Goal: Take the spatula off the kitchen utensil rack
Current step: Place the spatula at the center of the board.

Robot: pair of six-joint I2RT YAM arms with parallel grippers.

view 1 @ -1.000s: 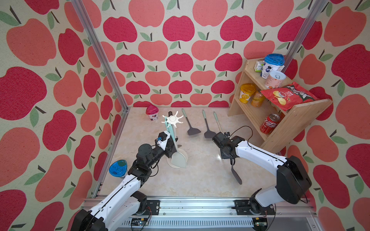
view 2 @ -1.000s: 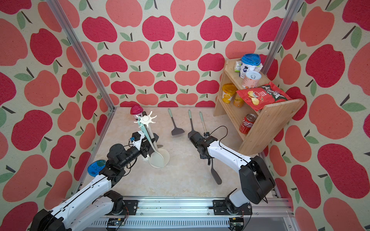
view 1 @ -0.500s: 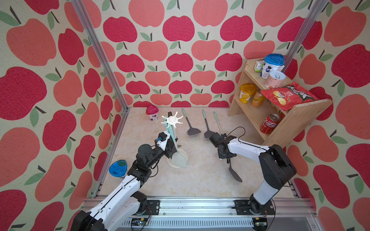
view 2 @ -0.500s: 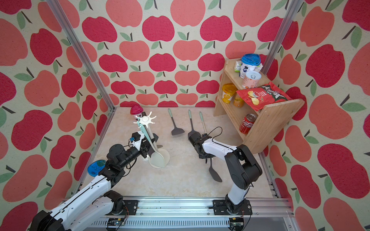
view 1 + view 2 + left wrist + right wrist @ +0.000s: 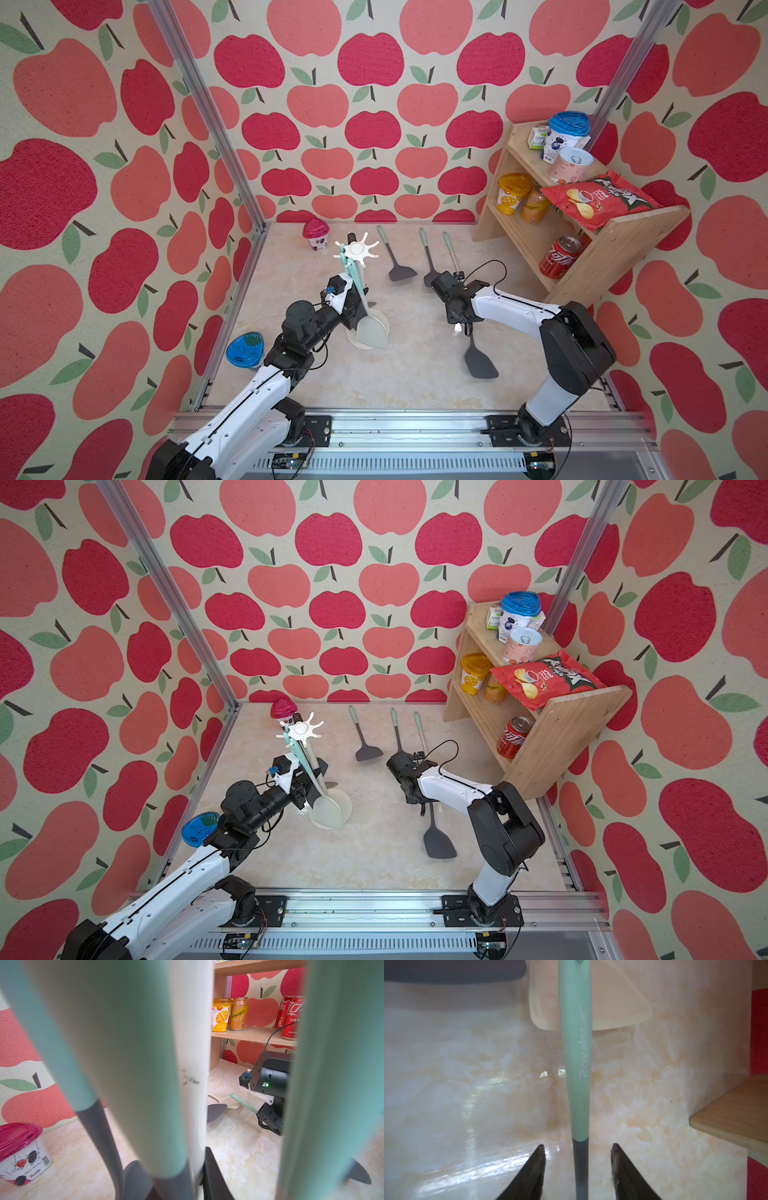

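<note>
Releasing noted: right pincer [image 5: 577, 1147] stands with jaws apart, one tip on each side of the spatula [image 5: 480, 362] handle and neither touching it, clear in the right wrist view. A second ago and half a second ago the pincer sat in much the same spot over that handle, but the release itself is the new thing. Spatula lies flat on the worktop [image 5: 395, 386], dark blade toward the front rail, handle running back under the pincer, well apart from the rack [image 5: 356, 249]. It was still held with its blade tilted in both earlier frames. Judgement: spatula is off the rack and set down, so the task's core looks done; what remains is for the right arm to lift clear without dragging the handle. Right elbow has swung inward since a second ago and has held there since. Left arm, rack and hanging scoop [image 5: 372, 332] match the earlier frames. Left pincer [image 5: 358, 305] sits right against the pole [image 5: 191, 1064]; its fingers are closed around it. Teal-handled tools hang on the rack. Spare spatulas [image 5: 402, 273] lie at the back of the worktop, unmoved.
</note>
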